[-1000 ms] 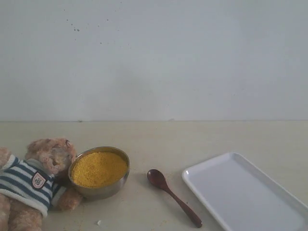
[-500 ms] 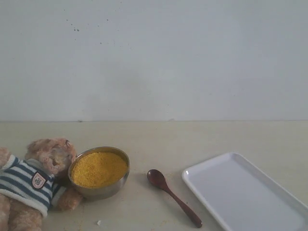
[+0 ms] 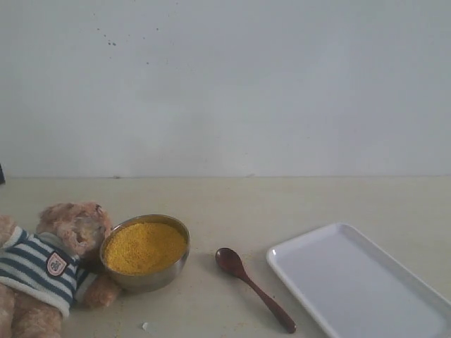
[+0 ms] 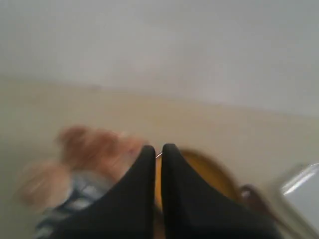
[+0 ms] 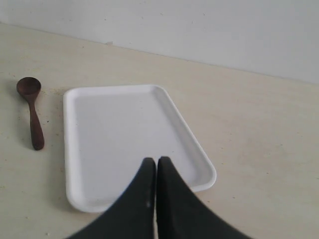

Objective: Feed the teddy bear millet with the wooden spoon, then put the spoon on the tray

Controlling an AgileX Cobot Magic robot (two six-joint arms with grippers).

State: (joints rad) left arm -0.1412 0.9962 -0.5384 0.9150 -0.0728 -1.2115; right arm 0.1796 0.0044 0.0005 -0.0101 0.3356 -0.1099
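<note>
The teddy bear (image 3: 49, 260) in its striped shirt lies at the table's left, its head against the steel bowl (image 3: 151, 278) full of yellow millet (image 3: 144, 246). The dark wooden spoon (image 3: 254, 289) lies flat between the bowl and the white tray (image 3: 352, 282). My left gripper (image 4: 158, 149) is shut and empty; its blurred view looks down on the bear (image 4: 94, 144) and the millet (image 4: 209, 172). My right gripper (image 5: 156, 162) is shut and empty above the table, short of the tray (image 5: 124, 129), with the spoon (image 5: 32, 112) off to one side. Neither gripper's fingers show in the exterior view.
A plain white wall rises behind the beige table (image 3: 282, 204). A small white crumb (image 3: 144, 325) lies on the table in front of the bowl. A dark sliver (image 3: 1, 173) shows at the exterior view's left edge.
A dark sliver has come into the exterior view at its left edge. The bear, bowl, spoon and tray have not moved.
</note>
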